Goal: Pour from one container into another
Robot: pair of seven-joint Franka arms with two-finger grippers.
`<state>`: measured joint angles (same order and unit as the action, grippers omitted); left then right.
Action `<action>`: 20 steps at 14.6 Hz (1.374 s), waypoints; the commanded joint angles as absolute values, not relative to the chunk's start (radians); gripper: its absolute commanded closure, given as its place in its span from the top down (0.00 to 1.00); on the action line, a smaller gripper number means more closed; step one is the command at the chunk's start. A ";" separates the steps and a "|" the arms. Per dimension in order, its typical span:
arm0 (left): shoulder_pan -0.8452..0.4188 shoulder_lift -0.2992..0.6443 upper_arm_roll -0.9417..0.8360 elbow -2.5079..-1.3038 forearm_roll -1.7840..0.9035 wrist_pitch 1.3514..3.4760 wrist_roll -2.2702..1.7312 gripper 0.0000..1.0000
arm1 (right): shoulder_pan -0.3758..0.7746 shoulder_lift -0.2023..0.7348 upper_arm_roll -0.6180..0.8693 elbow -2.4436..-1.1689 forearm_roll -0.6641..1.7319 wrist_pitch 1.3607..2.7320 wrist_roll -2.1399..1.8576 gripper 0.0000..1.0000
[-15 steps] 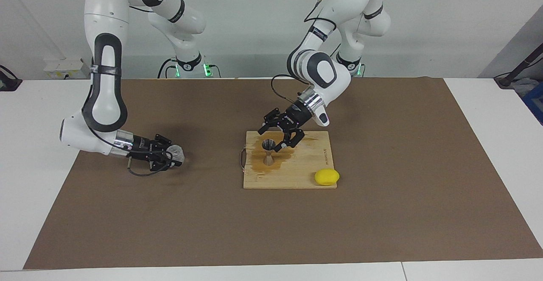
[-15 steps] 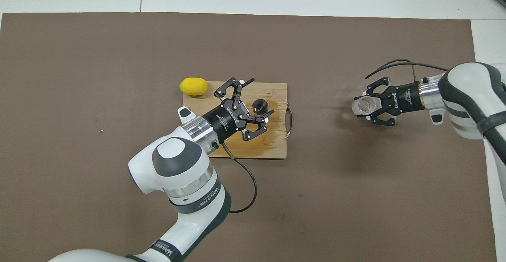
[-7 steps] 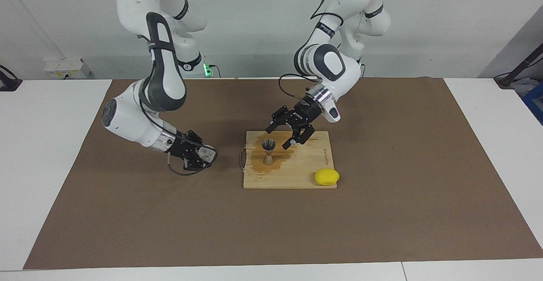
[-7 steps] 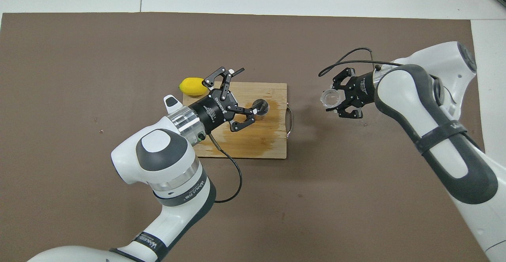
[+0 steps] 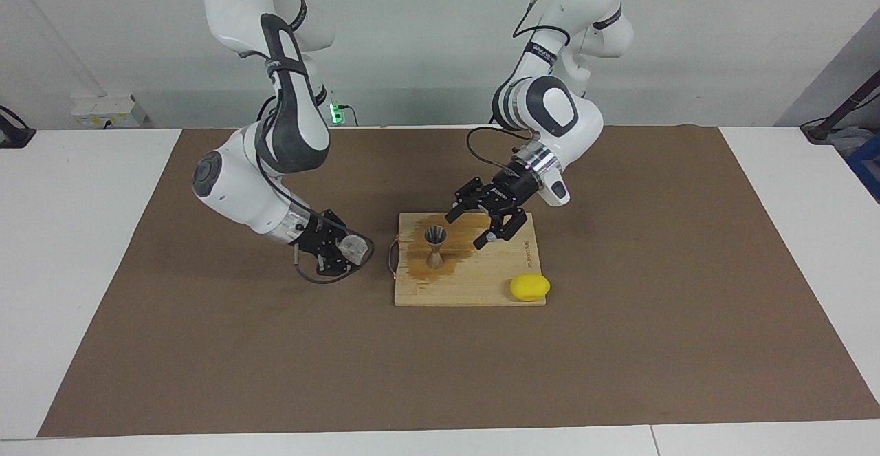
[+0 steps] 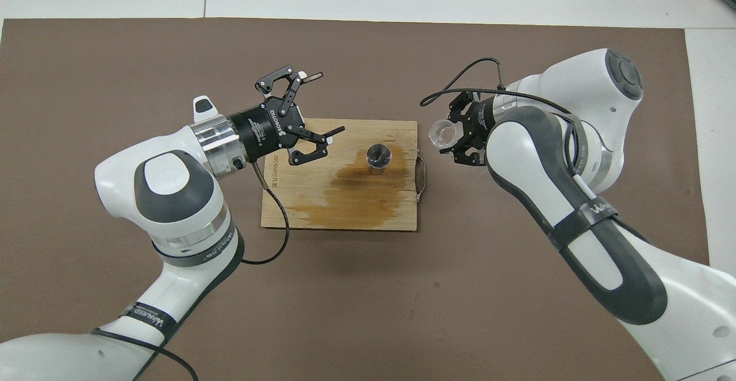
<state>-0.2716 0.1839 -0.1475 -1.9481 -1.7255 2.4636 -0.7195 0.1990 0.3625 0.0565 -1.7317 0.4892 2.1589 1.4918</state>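
Cup (image 5: 354,246) is being gripped by the right gripper (image 5: 344,250), left of centre in the facing view, held low over the brown mat (image 5: 619,346) just beside the wooden board (image 5: 474,284). Jigger (image 5: 434,245) is being left upright at mid-frame on the board's stained part. Nothing is being held by the left gripper (image 5: 483,229), spread wide above the board. Lemon (image 5: 529,287) is being left at the board's lower right corner.
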 commanded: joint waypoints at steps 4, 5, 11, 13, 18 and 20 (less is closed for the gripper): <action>-0.135 0.172 -0.146 -1.904 -1.312 2.229 -0.870 1.00 | 0.287 0.382 0.055 -1.664 0.362 2.168 1.632 0.32; -0.114 0.170 -0.144 -1.896 -1.233 2.194 -0.871 1.00 | 0.301 0.385 0.057 -1.658 0.341 2.166 1.641 0.32; -0.071 0.167 -0.146 -1.819 -0.650 2.095 -0.858 1.00 | 0.353 0.384 0.055 -1.640 0.221 2.166 1.660 0.32; -0.077 0.170 -0.147 -1.783 -0.472 2.094 -0.847 1.00 | 0.376 0.385 0.055 -1.641 0.175 2.164 1.660 0.32; 0.000 0.161 -0.137 -1.770 -0.235 2.085 -0.512 1.00 | 0.405 0.383 0.055 -1.641 0.094 2.163 1.660 0.32; 0.061 0.160 -0.132 -1.770 -0.224 2.062 -0.306 1.00 | 0.407 0.383 0.055 -1.641 0.062 2.166 1.660 0.32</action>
<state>-0.0029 0.1776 -0.1308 -1.7697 -0.2520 2.1073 -0.4777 0.3968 0.3711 0.0564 -1.6628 0.1077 2.1621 1.6363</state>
